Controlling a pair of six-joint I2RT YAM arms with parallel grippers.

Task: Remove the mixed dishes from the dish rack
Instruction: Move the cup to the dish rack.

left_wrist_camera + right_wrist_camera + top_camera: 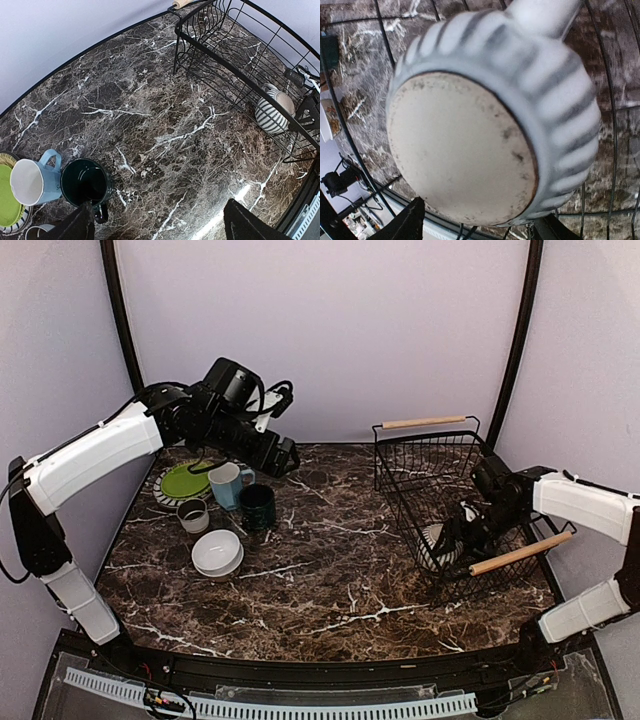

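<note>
Sideways in the rack: striped mug

Right pincer (480, 217) straddles the striped mug (490, 125), tipped on its side in the rack (430, 465); whether it is clamped, I cannot tell. Left pincer (160, 217) hangs spread apart, empty, near the green mug (85, 182).

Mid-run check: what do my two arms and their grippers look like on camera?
The left arm and right arm have white shell links joined by black joints. A black cable loops at the left wrist. The left gripper has plain black fingers.
</note>
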